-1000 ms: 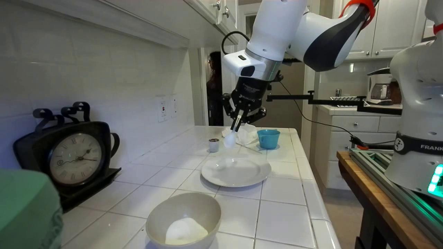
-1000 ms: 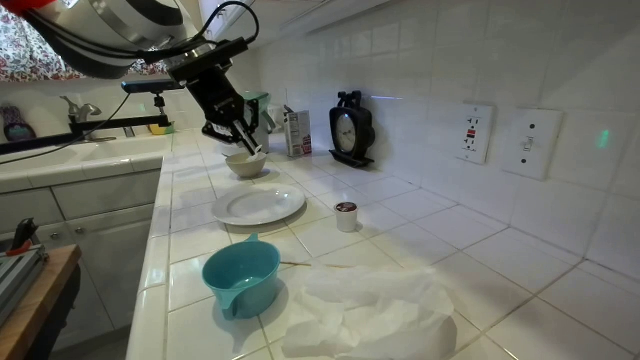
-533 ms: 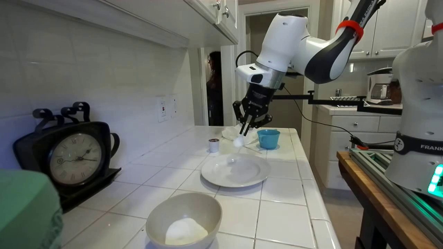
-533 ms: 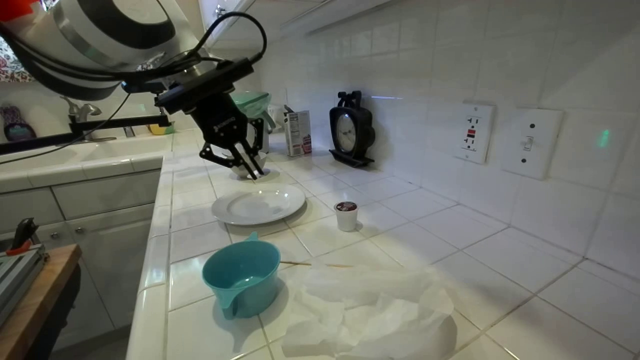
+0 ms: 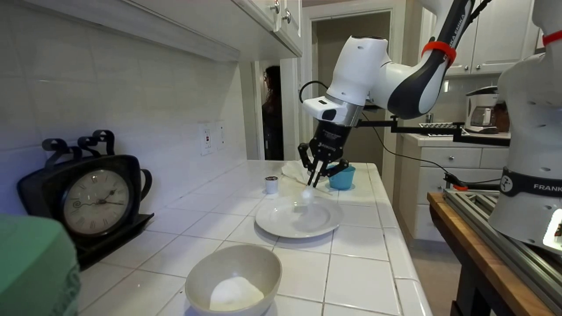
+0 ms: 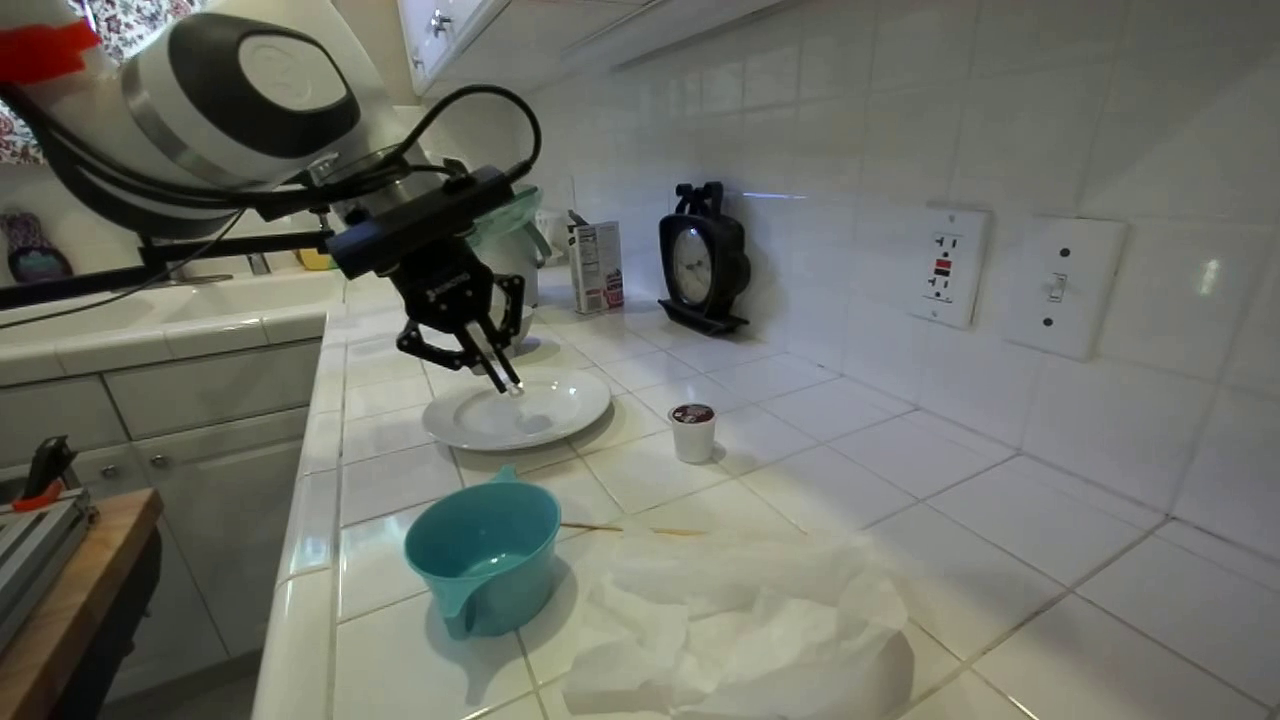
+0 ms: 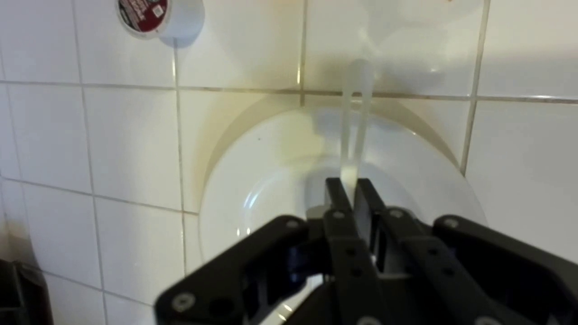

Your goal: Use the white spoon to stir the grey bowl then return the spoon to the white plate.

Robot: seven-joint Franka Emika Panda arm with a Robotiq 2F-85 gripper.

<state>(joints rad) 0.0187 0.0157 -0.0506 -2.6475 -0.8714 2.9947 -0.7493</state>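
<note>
Lowered since the earlier frame are the gripper (image 5: 312,184) and the white spoon (image 7: 349,175), now positioned over the white plate (image 5: 303,228). Positions of the plate and the grey bowl (image 5: 228,263) are unchanged. The fingers (image 7: 336,195) are set narrow, with the spoon held between their tips. In the wrist view, a slender slotted part of the spoon is seen projecting past the fingertips, against the plate's rim and the tile beyond; in an exterior view, a blurred white end is noted below the fingertips. Whether the plate is touched by the spoon cannot be determined.

The plate is placed between the robot-side edge and the wall edge of the tiled countertop (image 5: 360,272). The bowl is located farther from the short end edge than the plate, well apart from the spoon, with a white mound (image 5: 235,294) contained in it. Near the corner of the robot-side and end edges, the blue cup (image 6: 520,600) is stood upright, with crumpled white paper (image 6: 750,630) spread just beside it and a thin stick (image 6: 595,527) laid near both. The coffee pod (image 6: 693,438) is placed toward the wall edge, where a black Roman-numeral clock (image 5: 94,202) is set.
</note>
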